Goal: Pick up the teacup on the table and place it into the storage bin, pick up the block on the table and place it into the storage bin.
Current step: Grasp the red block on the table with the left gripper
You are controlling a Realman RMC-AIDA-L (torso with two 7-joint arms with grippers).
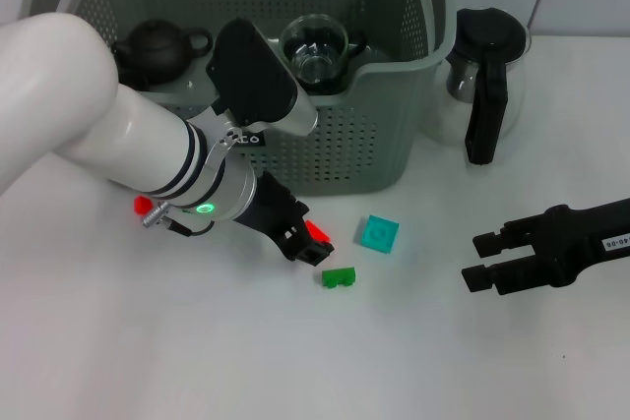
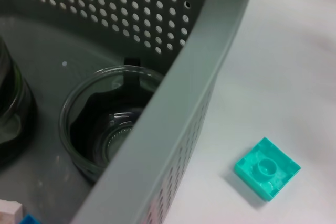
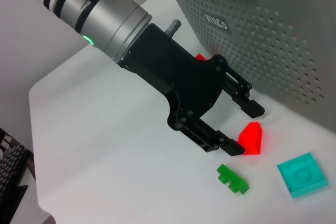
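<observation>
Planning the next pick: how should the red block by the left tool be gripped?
Grip the red block across its two flat sides, coming down from above. It lies flat on the table, between the fingers of the open left tool, with the green block close beside.

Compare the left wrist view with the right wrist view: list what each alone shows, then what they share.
Only the left wrist view shows the storage bin's inside, where a glass teacup sits. Only the right wrist view shows the left hand, open and low over the table with a red block between its fingers, a green block close by, and the bin's label. Both show the bin's perforated wall and the teal block on the table.
</observation>
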